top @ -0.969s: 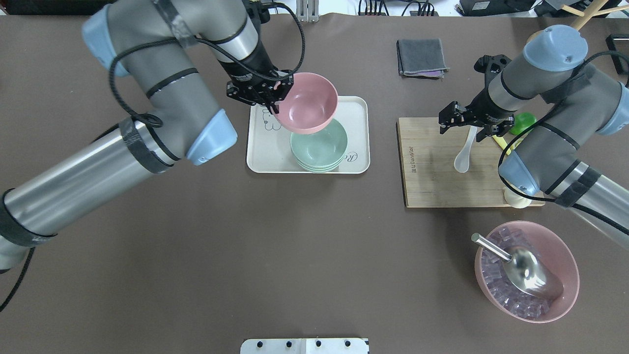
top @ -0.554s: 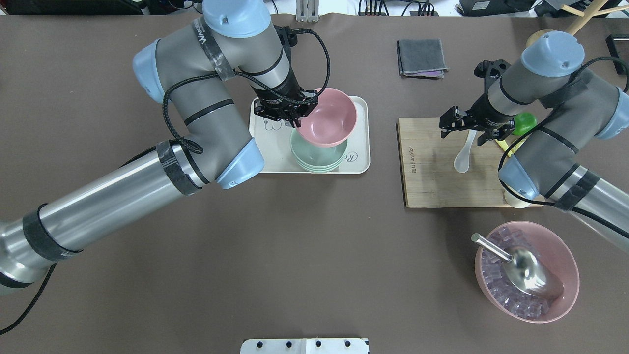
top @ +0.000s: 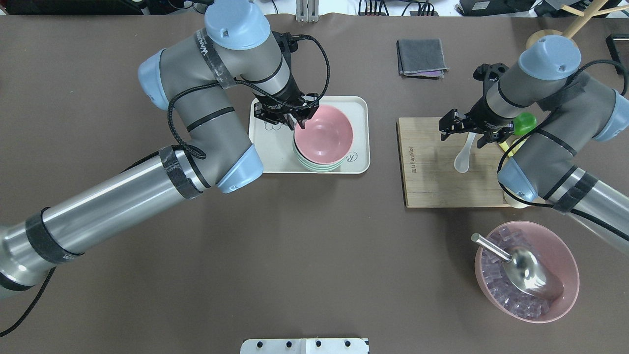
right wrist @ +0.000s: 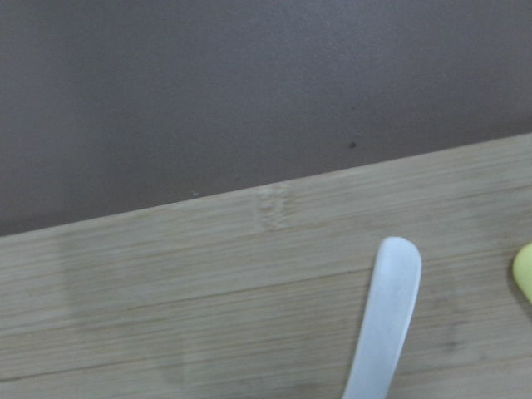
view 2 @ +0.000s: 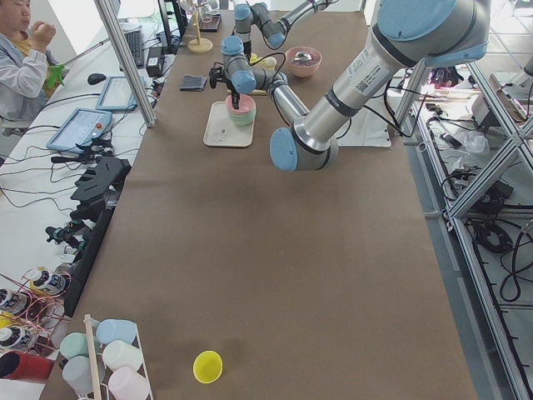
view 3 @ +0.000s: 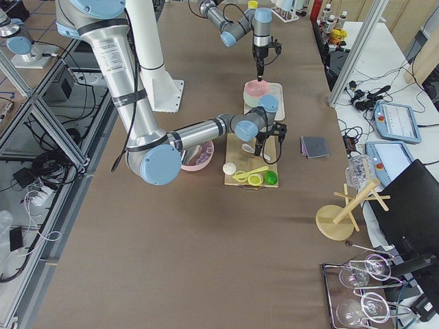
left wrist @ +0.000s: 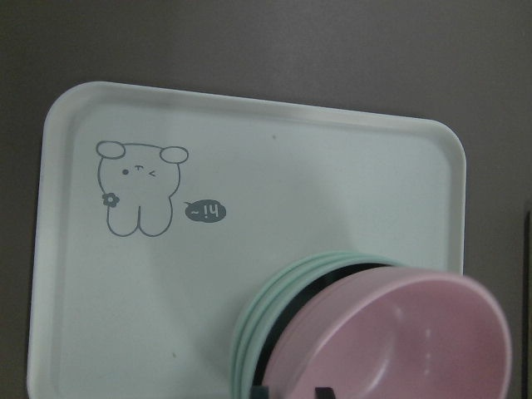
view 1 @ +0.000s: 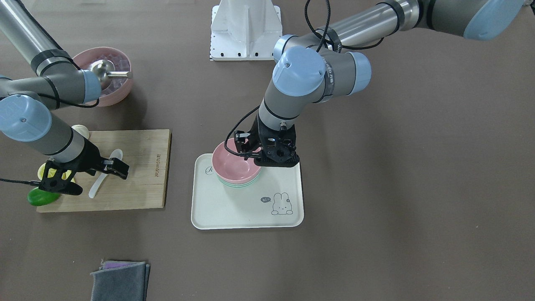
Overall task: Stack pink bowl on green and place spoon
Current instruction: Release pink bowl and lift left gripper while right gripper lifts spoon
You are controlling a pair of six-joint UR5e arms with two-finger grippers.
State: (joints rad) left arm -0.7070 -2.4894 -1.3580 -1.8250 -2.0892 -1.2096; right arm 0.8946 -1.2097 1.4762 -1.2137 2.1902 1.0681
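Pink bowl: we now see it [top: 323,134] settled level in the green stack [top: 314,168]. A second ago it hung tilted over the stack's 12 o'clock edge, so the stacking looks nearly done.
Left pincer: it [top: 297,119] is opening at the pink bowl's rim at 10 o'clock, and we judge that letting go is under way.
Tray: it [top: 356,105] carries the stack in its 3 o'clock half.
Spoon: it [top: 463,160] lies on the wooden board [top: 427,182], well apart at 3 o'clock, not yet lifted.
Right pincer: it [top: 469,132] is spread wide over the spoon's handle and has barely moved.
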